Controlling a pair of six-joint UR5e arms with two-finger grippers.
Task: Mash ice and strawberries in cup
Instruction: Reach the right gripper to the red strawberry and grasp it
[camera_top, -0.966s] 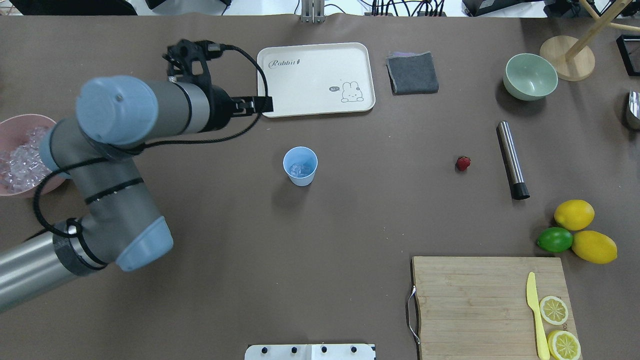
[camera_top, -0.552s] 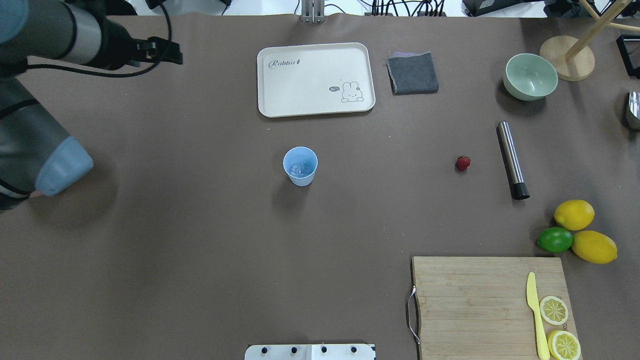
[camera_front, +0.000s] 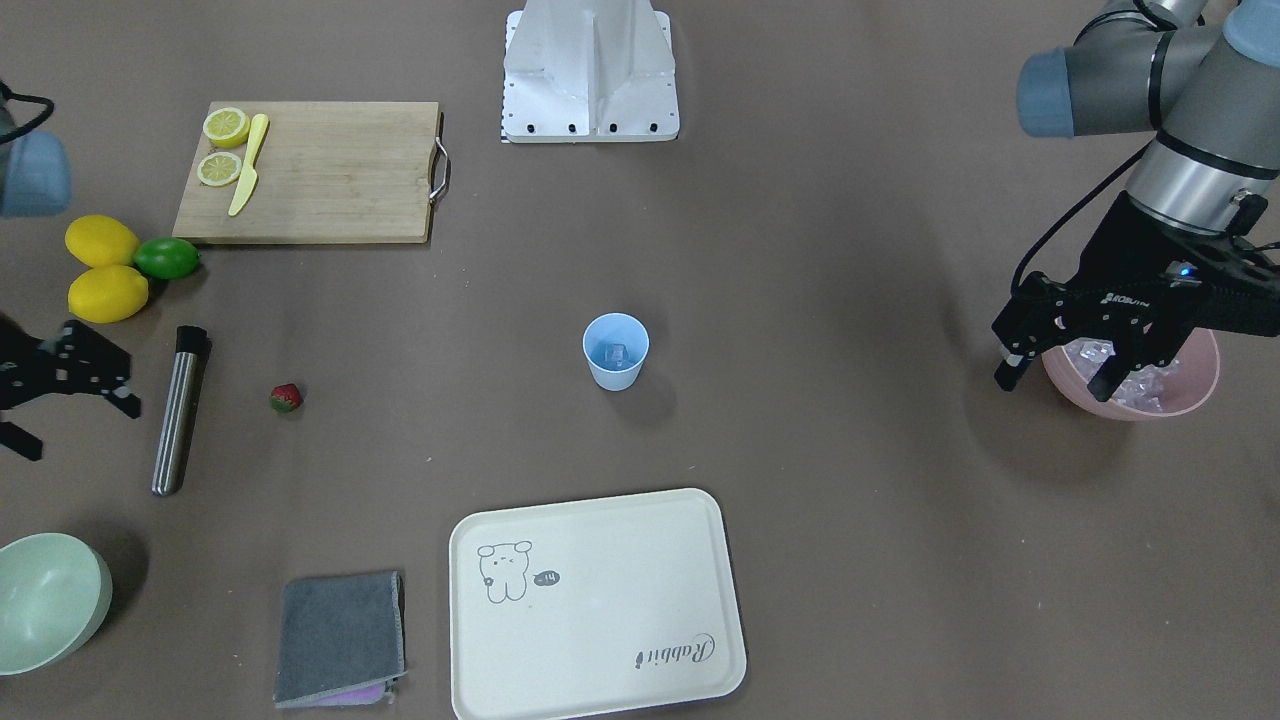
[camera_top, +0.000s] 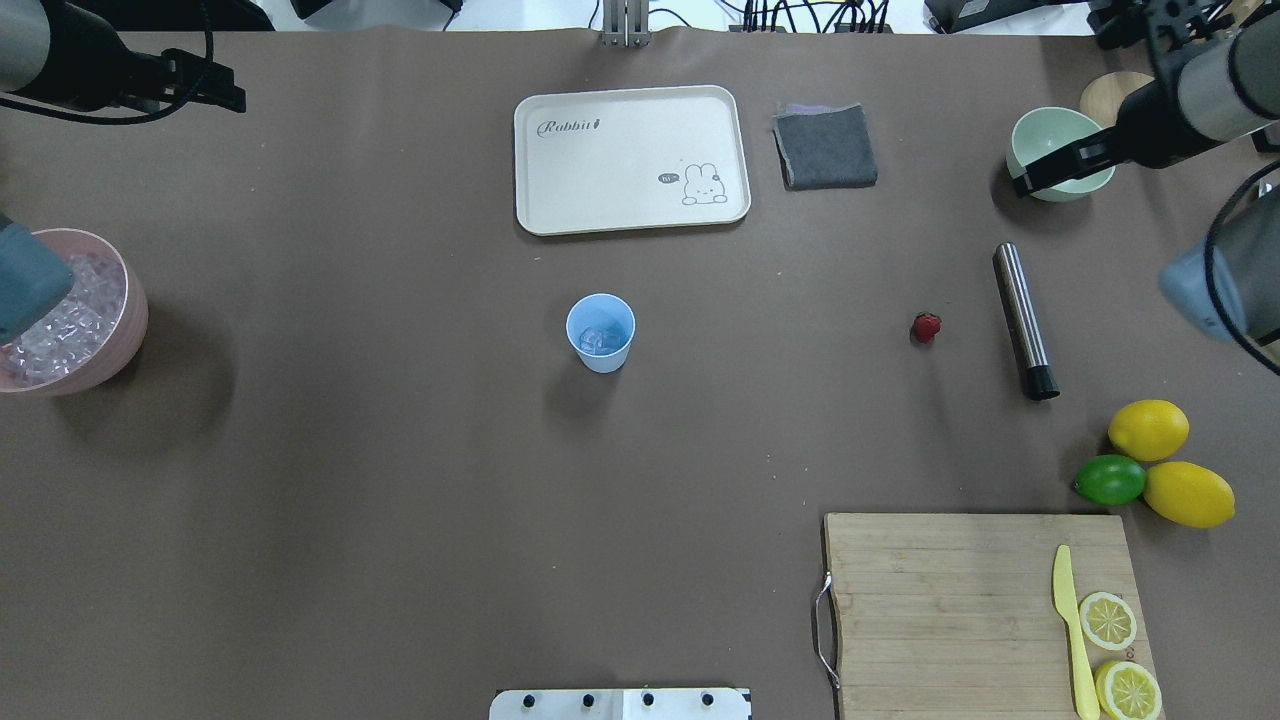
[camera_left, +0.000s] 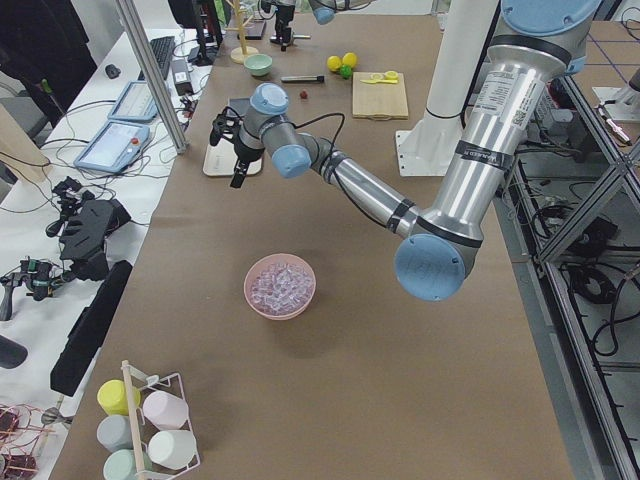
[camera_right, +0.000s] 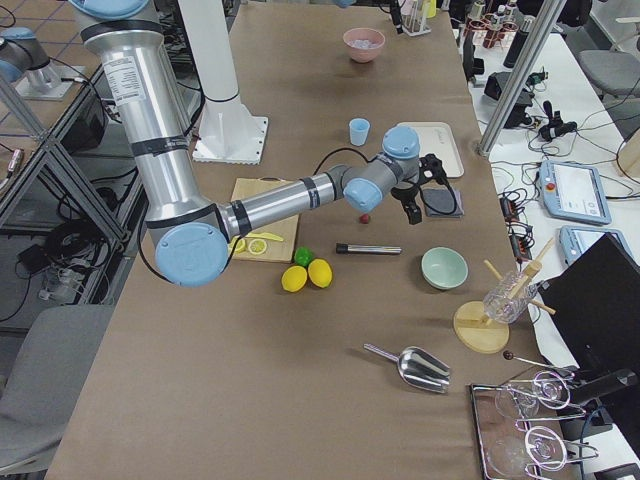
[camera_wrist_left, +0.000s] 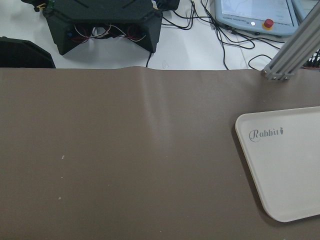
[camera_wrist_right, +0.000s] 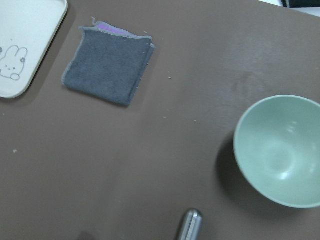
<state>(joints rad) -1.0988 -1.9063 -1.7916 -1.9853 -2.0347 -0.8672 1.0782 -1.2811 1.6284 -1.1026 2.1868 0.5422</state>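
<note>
The light-blue cup stands mid-table with a few clear ice cubes in it; it also shows in the front view. The red strawberry lies alone on the table to the cup's right, also visible in the front view. My left gripper is open and empty, hovering by the pink bowl of ice; overhead it is at the far left. My right gripper is open and empty, over the table near the pale green bowl and well beyond the strawberry.
A steel cylinder with a black end lies right of the strawberry. A cream tray and a grey cloth are at the back. Two lemons and a lime sit by the cutting board with its knife and lemon slices.
My left arm swung from beside the tray out to the far left, uncovering the pink bowl. My right arm has come into view at the upper right by the green bowl.
</note>
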